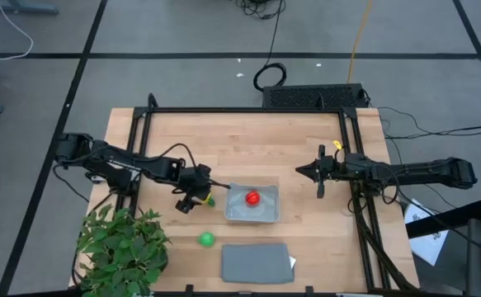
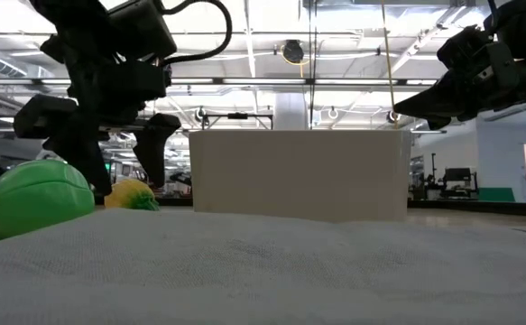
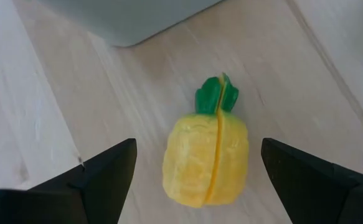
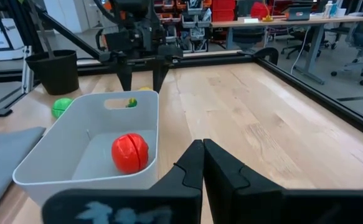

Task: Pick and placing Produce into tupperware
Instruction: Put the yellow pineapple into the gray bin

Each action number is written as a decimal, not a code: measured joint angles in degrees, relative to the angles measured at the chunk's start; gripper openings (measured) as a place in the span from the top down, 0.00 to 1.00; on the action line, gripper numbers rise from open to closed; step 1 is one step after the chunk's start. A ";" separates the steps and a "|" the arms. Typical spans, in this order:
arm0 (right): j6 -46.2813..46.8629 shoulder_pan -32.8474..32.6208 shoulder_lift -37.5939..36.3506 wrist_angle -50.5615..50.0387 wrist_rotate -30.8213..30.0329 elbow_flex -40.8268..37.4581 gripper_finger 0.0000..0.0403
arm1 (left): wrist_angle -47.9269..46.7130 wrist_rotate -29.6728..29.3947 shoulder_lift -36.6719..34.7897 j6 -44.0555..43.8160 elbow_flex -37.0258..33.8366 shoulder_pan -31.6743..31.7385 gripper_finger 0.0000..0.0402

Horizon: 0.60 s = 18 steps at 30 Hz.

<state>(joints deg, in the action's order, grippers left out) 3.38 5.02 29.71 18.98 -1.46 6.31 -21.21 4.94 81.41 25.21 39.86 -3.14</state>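
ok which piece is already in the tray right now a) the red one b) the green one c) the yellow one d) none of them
a: the red piece lies inside the tray, while the yellow piece sits on the table between the open left gripper fingers and the green piece lies on the wood near the plant.

In the low view, the tupperware (image 2: 299, 176) interior was hidden behind its near wall. The yellow piece (image 2: 131, 194) was partly hidden beside the tupperware, and the left gripper (image 1: 192, 198) covered it from above.
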 joint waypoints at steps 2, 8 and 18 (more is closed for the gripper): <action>0.00 0.00 0.00 0.00 -0.01 0.00 1.00 | 0.32 0.20 0.00 0.02 0.00 -0.02 0.14; 0.00 0.00 0.00 0.00 -0.02 0.00 1.00 | 0.33 0.84 0.00 0.16 0.00 -0.03 0.14; -0.02 0.00 0.00 0.00 -0.02 0.00 1.00 | 0.81 1.11 0.00 0.88 0.00 -0.04 0.14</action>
<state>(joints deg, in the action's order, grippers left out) 3.36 5.02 29.71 18.98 -1.48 6.31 -20.39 6.04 81.41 26.10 39.86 -3.18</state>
